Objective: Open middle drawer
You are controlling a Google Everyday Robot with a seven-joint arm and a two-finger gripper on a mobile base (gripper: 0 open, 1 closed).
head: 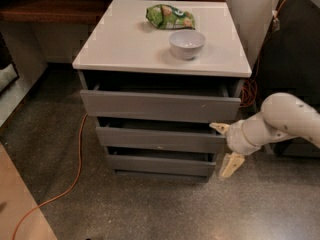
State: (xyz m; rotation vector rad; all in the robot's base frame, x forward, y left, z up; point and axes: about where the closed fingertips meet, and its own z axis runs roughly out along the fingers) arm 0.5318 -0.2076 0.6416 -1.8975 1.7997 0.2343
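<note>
The middle drawer (pixel 160 140) is the second of three flat grey drawers in a white-topped cabinet (pixel 125 49), with a tiny pale fleck low on its front. It stands slightly pulled out, a dark gap above it. My gripper (pixel 225 146) hangs off the white arm at the right, just beside the drawer's right end. Its two cream fingers are spread wide, one (pixel 219 128) at the drawer's top right corner, the other (pixel 231 165) lower by the bottom drawer. It holds nothing.
The top drawer (pixel 160 105) is partly out, the bottom drawer (pixel 161 165) slightly out. A white bowl (pixel 187 43) and a green snack bag (pixel 169 16) sit on the cabinet top. An orange cable (pixel 75 174) runs over the speckled floor at left. A dark cabinet (pixel 295 59) stands right.
</note>
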